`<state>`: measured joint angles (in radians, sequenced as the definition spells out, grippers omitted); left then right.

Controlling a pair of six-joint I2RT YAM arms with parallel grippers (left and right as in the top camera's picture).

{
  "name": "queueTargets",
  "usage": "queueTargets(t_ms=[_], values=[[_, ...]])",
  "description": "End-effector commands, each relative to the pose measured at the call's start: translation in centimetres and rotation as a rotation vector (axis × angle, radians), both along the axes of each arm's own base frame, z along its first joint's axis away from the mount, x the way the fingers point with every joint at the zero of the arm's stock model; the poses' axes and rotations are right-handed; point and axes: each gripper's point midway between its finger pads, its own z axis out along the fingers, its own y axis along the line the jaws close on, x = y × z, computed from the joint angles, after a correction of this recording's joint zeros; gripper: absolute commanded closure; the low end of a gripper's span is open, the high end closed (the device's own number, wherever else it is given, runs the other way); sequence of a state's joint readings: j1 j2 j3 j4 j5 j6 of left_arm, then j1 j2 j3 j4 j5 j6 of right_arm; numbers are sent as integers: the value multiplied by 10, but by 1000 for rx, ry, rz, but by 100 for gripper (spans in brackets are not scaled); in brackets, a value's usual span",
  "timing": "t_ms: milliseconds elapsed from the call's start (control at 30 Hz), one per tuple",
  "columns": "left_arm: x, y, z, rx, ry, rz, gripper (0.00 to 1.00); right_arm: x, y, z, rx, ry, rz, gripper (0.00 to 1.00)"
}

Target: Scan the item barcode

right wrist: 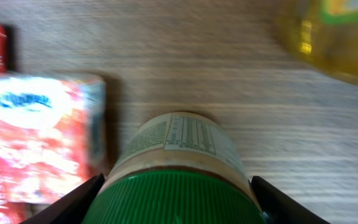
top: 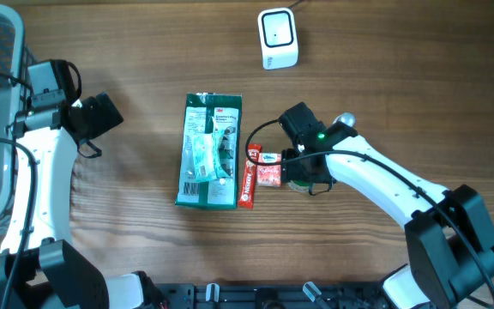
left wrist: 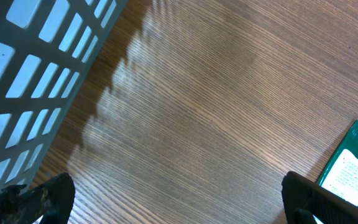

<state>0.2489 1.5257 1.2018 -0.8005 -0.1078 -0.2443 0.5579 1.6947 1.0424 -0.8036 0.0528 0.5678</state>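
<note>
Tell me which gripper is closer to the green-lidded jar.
Right. The right gripper has the jar between its fingers; the left gripper hangs far off, beyond the green package.

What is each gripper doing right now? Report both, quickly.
Left gripper: open, holding nothing, over bare table.
Right gripper: closed on the green-lidded jar, fingers against both its sides.

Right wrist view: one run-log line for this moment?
phase: grasp | right gripper: closed on jar at green lid | left gripper: open, empty | scanner: scan not yet done
</note>
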Motion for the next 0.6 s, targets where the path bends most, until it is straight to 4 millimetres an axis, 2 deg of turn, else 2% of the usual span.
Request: queueTargets(t_ms=[0, 100, 133, 167, 233, 333, 433, 500, 567], values=[[2, 3, 6, 12, -15, -6, 0, 8, -22, 7, -144, -35, 61, 28], [2, 3, 6, 12, -15, -6, 0, 13, -17, 13, -131, -44, 74, 24], [2, 3, 6, 12, -15, -6, 0, 15, -15, 16, -124, -50, 81, 18], [2, 3, 6, 12, -15, -6, 0, 14, -11, 16, -104, -43, 83, 16], [2, 3, 6, 12, -15, -6, 0, 10, -3, 15, -56, -22, 89, 15], [2, 3, 6, 12, -15, -6, 0, 11, -2, 15, -49, -24, 91, 12], [2, 3, 6, 12, -15, -6, 0, 10, -5, 14, -69, -20, 91, 15], [2, 3, 6, 12, -15, -6, 0, 14, -3, 15, -60, -37, 101, 25], [2, 3, 6, 12, -15, -6, 0, 18, 0, 16, -58, -54, 150, 29]])
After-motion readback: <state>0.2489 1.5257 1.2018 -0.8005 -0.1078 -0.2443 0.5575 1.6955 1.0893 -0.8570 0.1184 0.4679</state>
